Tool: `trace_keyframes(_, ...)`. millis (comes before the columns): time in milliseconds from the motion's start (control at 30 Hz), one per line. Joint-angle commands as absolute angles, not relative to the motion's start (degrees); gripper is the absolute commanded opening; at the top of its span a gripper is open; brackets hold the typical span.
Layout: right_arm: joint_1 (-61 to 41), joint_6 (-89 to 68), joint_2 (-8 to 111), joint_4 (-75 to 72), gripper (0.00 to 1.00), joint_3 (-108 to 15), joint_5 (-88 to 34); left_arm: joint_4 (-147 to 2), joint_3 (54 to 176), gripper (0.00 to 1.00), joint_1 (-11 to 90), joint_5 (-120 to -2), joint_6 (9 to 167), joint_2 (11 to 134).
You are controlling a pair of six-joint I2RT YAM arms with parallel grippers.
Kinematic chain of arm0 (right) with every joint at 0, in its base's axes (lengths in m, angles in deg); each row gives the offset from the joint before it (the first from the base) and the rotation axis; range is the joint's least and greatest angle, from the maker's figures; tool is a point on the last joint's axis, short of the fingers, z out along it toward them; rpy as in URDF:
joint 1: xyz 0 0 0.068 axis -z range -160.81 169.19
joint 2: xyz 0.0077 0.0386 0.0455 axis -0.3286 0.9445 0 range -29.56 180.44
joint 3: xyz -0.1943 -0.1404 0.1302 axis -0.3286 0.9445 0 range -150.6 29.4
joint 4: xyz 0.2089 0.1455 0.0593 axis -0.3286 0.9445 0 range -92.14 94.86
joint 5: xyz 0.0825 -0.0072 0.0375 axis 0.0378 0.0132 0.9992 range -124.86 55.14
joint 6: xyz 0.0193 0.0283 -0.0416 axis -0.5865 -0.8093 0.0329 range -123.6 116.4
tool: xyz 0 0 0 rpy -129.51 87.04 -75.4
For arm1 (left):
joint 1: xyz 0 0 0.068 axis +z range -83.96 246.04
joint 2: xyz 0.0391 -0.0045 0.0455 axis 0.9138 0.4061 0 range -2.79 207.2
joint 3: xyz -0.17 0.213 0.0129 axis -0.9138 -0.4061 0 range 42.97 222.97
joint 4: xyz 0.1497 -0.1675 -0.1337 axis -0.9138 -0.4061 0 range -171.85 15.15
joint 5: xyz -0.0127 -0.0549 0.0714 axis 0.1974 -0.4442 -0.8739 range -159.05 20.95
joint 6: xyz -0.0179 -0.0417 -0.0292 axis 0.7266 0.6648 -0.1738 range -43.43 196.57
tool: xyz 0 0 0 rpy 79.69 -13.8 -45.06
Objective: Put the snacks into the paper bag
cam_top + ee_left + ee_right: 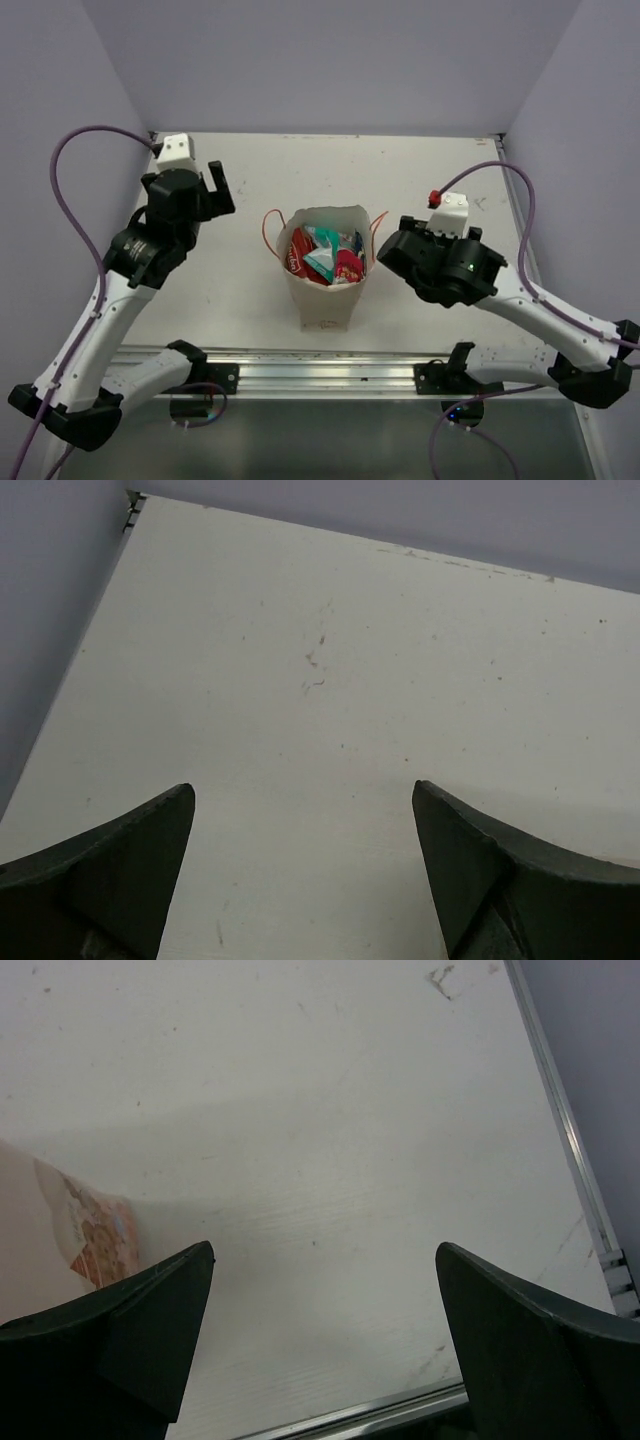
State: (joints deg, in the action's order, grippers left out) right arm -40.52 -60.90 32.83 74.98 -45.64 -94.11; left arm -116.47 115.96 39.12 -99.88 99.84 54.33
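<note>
Standing upright at the middle of the table point(240, 290), the bag point(325, 300) holds the snacks point(328, 255). Red, teal and white packets show crammed together in its open mouth, and its orange handles droop over both sides. The left gripper point(216, 183) hangs over bare table, well to the bag's left, with its jaws spread wide and holding nothing. The right gripper point(396, 246) sits near the bag's right side, also spread wide and holding nothing. The bag's edge point(40, 1230) shows at the left of the right wrist view.

We see the left gripper point(303, 788), its dark fingers point(120, 870) spread wide above the white table point(330, 660) with small marks
</note>
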Motion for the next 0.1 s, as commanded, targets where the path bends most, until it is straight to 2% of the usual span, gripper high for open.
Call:
trace_keyframes(0, -38.6, -72.1, 33.5, 86.8, 0.96, -45.5, -97.2, -114.0, 119.1, 0.94, 40.5, -99.1, 96.3, 53.2)
trace_keyframes(67, -37.3, -73.6, 35.6, 88.9, 0.99, -46.3, -98.8, -113.4, 119.2, 0.95, 41.0, -98.4, 96.7, 53.5)
